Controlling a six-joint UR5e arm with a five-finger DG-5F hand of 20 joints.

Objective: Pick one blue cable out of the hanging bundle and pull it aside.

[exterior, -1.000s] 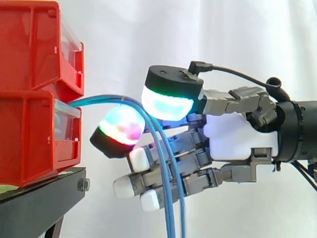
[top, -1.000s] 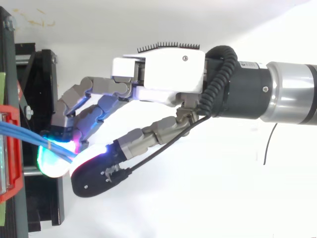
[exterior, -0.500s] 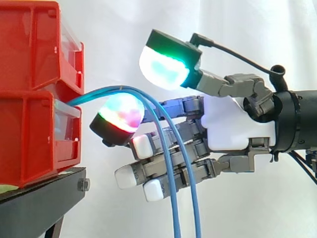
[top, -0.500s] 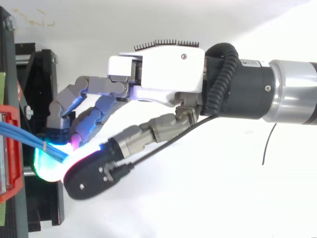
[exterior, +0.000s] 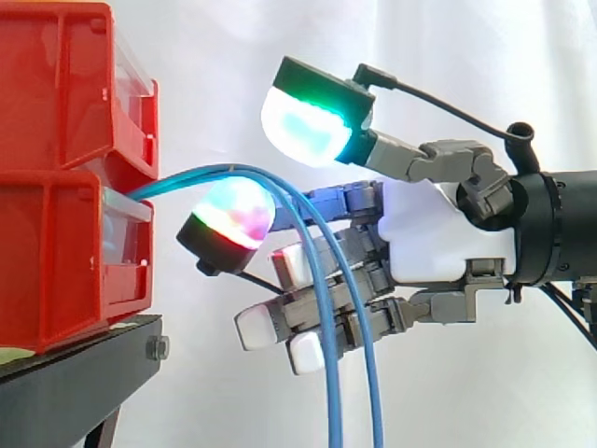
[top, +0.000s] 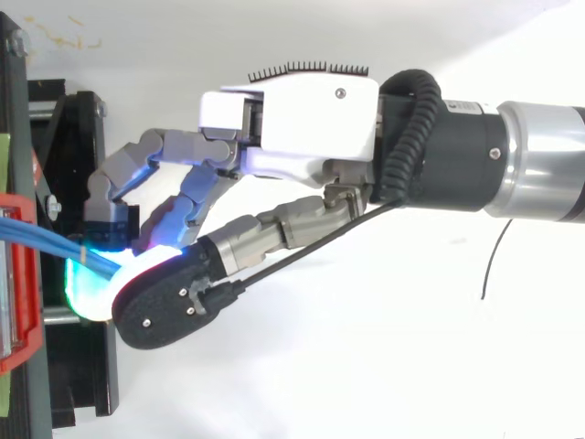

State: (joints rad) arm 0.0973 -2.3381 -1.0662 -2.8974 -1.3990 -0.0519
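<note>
Two blue cables (exterior: 327, 373) come out of the lower red bin (exterior: 56, 271), arch to the right and hang down in front of my hand (exterior: 448, 238). One strand hangs a little further right than the other. My thumb pad (exterior: 308, 126), glowing green and cyan, is lifted clear above the arch. A fingertip (exterior: 231, 219) glowing red and green sits just under it, so the cables run through the gap unpinched. The other fingers are loosely bent behind the hanging strands. From above, the cables (top: 46, 247) run from the bin to the glowing tips of the hand (top: 302, 119).
Two red bins are stacked at the left on a black stand (exterior: 84, 369), the upper bin (exterior: 56, 84) jutting over the lower. A white curtain hangs behind. The stand's frame (top: 87, 384) lies just left of the fingertips in the top view.
The thumb has lifted up off the cables, widening the gap to the glowing fingertip. The hand has risen slightly, and the hanging strands have shifted right and spread apart.
</note>
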